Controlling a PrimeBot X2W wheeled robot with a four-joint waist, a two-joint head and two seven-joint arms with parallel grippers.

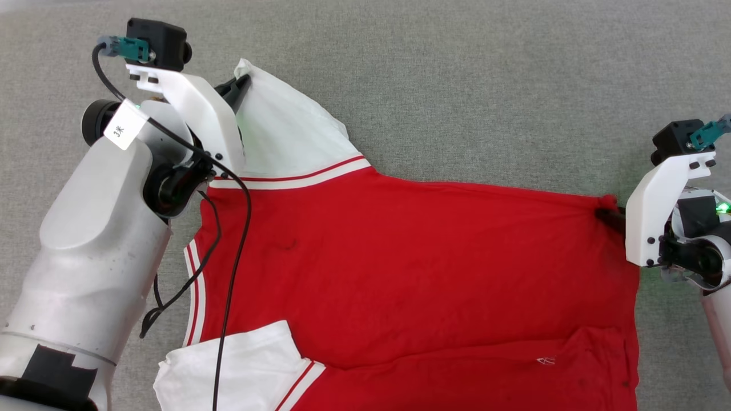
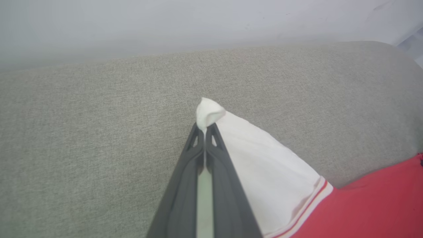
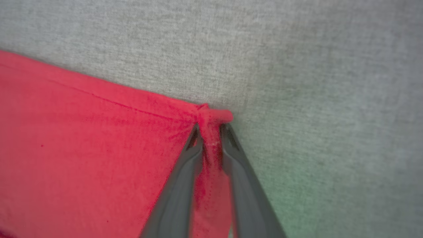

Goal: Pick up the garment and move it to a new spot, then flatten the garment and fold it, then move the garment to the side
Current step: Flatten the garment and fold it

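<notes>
The garment, red with white sleeves and red-and-white stripe trim, lies spread across the grey cloth surface, its lower edge partly folded over. My left gripper is at the far left, shut on the tip of the upper white sleeve; a small white tuft sticks out past the closed fingertips. At the right, my right gripper pinches the garment's bunched red corner. Red cloth runs down between its two dark fingers, which press against it on both sides.
A grey woven surface lies under everything, with bare room beyond the garment. A black cable hangs from my left arm over the garment's left side. A pale wall rises behind the surface's rounded far edge.
</notes>
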